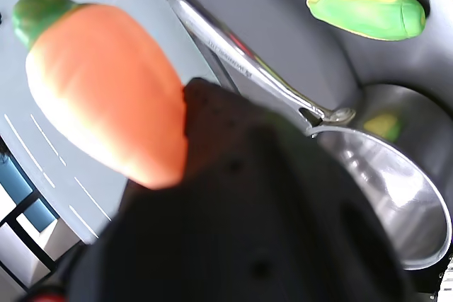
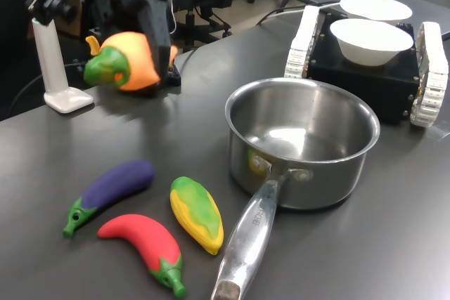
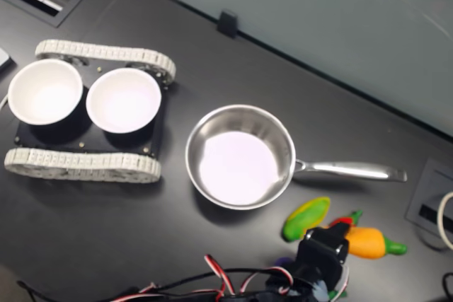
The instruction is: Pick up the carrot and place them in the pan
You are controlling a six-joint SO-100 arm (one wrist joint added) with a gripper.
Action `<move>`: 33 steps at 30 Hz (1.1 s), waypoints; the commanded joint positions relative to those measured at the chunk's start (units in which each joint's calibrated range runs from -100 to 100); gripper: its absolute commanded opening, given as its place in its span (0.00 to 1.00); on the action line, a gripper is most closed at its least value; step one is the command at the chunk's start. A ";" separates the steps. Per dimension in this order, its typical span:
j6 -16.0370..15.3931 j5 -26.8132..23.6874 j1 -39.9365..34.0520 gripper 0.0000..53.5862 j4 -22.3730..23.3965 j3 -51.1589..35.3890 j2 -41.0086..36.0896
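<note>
Gripper: the black gripper is clamped on the carrot and holds it in the air, clear of the table, at the first exterior view's upper left; in the second exterior view it sits at the bottom edge, right of centre.
Carrot: the carrot lies roughly level in the jaws, green stem end pointing to the first exterior view's left; the wrist view shows its orange body against the dark jaw; in the second exterior view it juts out to the right of the gripper.
Pan: the pan stands upright and empty on the table, mid-scene, handle pointing toward the first exterior view's lower edge; in the second exterior view the handle runs to the right. It is well apart from the carrot.
Corn: the corn lies just beside the pan handle, on its left in the first exterior view.
Chili: the chili lies near the corn, toward the first exterior view's lower left.
Eggplant: the eggplant lies left of the corn in the first exterior view.
Bowls: two white bowls sit side by side on a black tracked base, at the second exterior view's left.
Table: dark grey table.
</note>
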 commanded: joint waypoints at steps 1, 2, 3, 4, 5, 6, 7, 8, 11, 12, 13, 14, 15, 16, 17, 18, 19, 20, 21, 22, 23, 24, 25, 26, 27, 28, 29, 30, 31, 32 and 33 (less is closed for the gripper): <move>-0.83 -2.88 -3.32 0.01 -3.61 -0.49 -7.77; -0.74 -3.57 -3.89 0.00 -3.61 -0.22 -8.53; -0.74 -4.35 -4.46 0.00 -3.61 0.14 -9.37; -0.74 -5.23 -5.15 0.00 -3.69 0.42 -10.13; -0.74 -5.86 -5.61 0.00 -3.61 0.60 -10.89; -0.74 -6.59 -6.18 0.00 -3.61 0.96 -11.82; -0.74 -7.28 -6.76 0.00 -3.69 1.14 -12.66; -0.66 -8.21 -7.22 0.00 -3.69 1.23 -13.51; -0.66 -10.40 -9.17 0.00 -3.95 1.87 -15.95; -0.66 -10.84 -9.97 0.00 -3.95 1.96 -16.54; -0.66 -11.62 -10.89 0.00 -3.95 2.14 -17.22; -0.66 -12.01 -11.92 0.00 -4.03 2.51 -17.72; -0.57 -12.41 -13.41 0.00 -4.03 2.96 -18.48; -0.57 -12.99 -14.44 0.00 -4.12 3.23 -18.90; -0.57 -13.43 -15.82 0.00 -4.12 3.42 -19.41; -0.15 -13.72 -17.42 0.00 -4.12 3.87 -19.83; 0.86 -14.41 -19.49 0.00 -4.12 4.14 -20.34; 1.78 -14.99 -21.44 0.00 -4.12 4.42 -20.68; 2.45 -15.19 -23.27 0.00 -4.12 4.69 -21.10; 3.04 -15.63 -24.88 0.00 -4.29 5.05 -21.60; 3.21 -15.87 -26.14 0.00 -4.20 5.14 -21.77; 3.46 -16.12 -27.63 0.00 -4.20 5.51 -22.19; 4.13 -16.61 -29.12 0.00 -4.38 5.87 -22.53; 4.38 -16.95 -30.38 0.00 -4.55 6.23 -22.78; 4.55 -17.09 -31.53 0.00 -4.63 6.51 -23.12; 5.14 -17.78 -32.79 0.00 -4.89 6.87 -23.37; 5.48 -18.32 -33.94 0.00 -5.06 7.05 -23.46; 5.65 -18.46 -34.85 0.00 -5.14 7.23 -23.46; 6.32 -18.95 -36.11 0.00 -5.40 7.69 -23.71; 6.74 -19.44 -37.03 0.00 -5.74 8.14 -23.88; 6.82 -19.49 -38.06 0.00 -5.91 8.41 -23.88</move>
